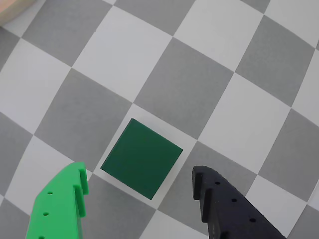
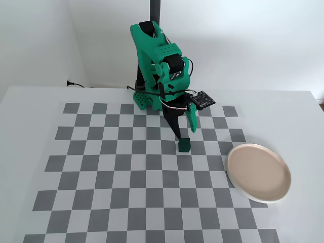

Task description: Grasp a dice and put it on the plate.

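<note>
The dice point(image 1: 142, 158) is a small dark green cube lying on the checkered mat; in the fixed view it point(image 2: 184, 145) sits near the middle of the board. My gripper point(image 1: 138, 178) is open, with a bright green finger at the lower left and a black finger at the lower right, the dice just ahead of and between the tips, not touched. In the fixed view the gripper point(image 2: 185, 129) hangs just above the dice. The plate point(image 2: 258, 172), beige-pink with a white rim, lies on the right of the mat, empty.
The grey and white checkered mat point(image 2: 116, 172) covers a white table. The green arm base point(image 2: 147, 98) stands at the mat's far edge. A beige edge point(image 1: 10, 12) shows in the top left corner of the wrist view.
</note>
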### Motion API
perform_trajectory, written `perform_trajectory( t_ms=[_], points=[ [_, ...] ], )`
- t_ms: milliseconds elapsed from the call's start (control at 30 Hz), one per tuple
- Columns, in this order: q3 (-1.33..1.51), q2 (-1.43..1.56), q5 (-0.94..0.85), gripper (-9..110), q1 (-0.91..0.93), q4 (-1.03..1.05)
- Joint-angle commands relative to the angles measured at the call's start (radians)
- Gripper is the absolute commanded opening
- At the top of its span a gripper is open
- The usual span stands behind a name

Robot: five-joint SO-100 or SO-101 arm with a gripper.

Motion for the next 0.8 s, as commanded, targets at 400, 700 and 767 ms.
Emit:
perform_trajectory(
  t_ms=[400, 700, 767],
  points=[
    [-0.051, -0.158, 0.048, 20, -0.041, -0.144],
    [-0.023, -0.298, 0.077, 20, -0.058, -0.255],
    [-0.023, -0.325, 0.080, 20, -0.058, -0.273]
  ],
)
